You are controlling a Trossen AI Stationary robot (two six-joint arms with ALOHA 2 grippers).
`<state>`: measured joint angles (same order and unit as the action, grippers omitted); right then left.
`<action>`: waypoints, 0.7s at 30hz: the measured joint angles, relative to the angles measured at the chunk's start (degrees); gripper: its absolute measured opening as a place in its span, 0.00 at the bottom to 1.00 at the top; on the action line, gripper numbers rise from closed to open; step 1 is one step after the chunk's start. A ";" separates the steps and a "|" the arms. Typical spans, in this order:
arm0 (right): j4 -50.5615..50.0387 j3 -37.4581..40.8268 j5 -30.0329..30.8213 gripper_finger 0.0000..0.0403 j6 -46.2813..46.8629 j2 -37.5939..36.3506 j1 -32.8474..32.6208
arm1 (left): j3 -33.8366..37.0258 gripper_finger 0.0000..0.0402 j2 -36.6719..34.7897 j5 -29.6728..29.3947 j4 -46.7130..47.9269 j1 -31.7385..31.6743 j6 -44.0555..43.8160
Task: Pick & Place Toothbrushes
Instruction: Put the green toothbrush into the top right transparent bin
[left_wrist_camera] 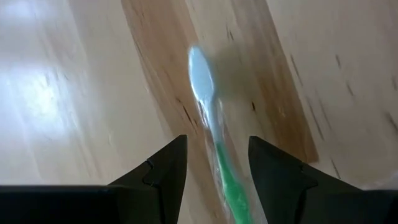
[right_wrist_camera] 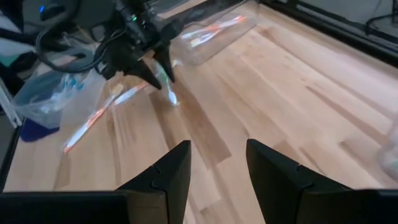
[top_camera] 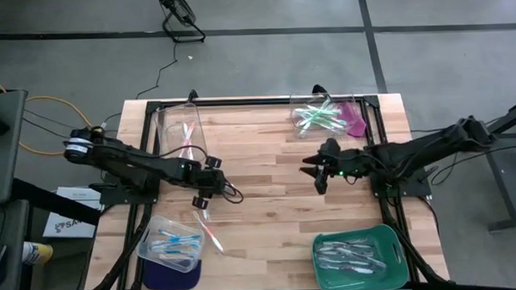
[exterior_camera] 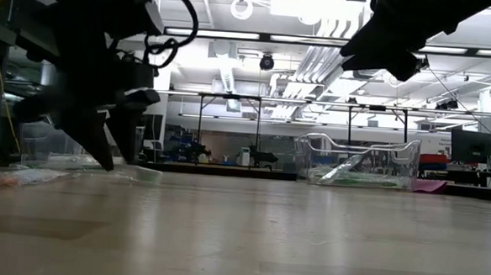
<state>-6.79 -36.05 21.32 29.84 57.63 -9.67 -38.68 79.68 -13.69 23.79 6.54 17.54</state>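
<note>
Under the left end effector's (left_wrist_camera: 214,168) open fingers one green toothbrush (left_wrist_camera: 217,149) lay on the bench (top_camera: 267,170), while the right end effector (top_camera: 315,173) was kept open, holding nothing.

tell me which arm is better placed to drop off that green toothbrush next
Left. The left end effector is open just above the green toothbrush, low over the table. The right end effector is empty and open, hovering apart near the table's middle.
</note>
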 joint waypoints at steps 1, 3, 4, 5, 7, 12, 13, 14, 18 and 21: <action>0.77 0.00 0.02 0.37 -0.04 0.88 -0.44 | 0.00 0.41 0.33 0.07 0.32 -0.38 0.00; 2.54 0.00 0.00 0.37 -0.06 2.35 -1.31 | 0.00 0.41 0.86 0.29 0.25 -1.32 -0.50; 3.17 0.00 0.02 0.37 -0.06 3.13 -1.79 | 0.00 0.41 1.12 0.67 0.22 -2.03 -1.05; 4.20 0.00 0.02 0.37 -0.06 3.98 -2.16 | 0.00 0.41 1.34 1.16 0.33 -2.70 -1.29; 6.49 0.00 0.25 0.37 -0.08 5.72 -3.19 | 0.00 0.41 2.14 2.24 -0.01 -4.08 -1.48; 11.07 0.00 2.45 0.37 -0.10 9.92 -5.76 | -0.15 0.35 4.00 5.34 -0.04 -6.26 -1.38; 11.94 0.00 3.27 0.37 -0.11 10.86 -6.32 | -0.17 0.32 4.12 5.51 -0.03 -6.29 -1.36; 12.81 0.00 4.16 0.37 -0.12 11.70 -6.82 | -0.16 0.29 4.15 5.62 -0.02 -6.27 -1.27; 15.04 0.00 6.86 0.37 0.21 14.75 -8.53 | -0.06 0.11 3.78 6.06 0.13 -6.09 0.60; 16.83 0.00 7.54 0.37 0.38 16.87 -9.55 | -0.04 0.04 3.76 5.70 -0.35 -6.11 1.42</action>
<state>10.04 -36.05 28.86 30.22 74.50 -19.22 -38.72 83.44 -7.99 23.43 0.43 18.96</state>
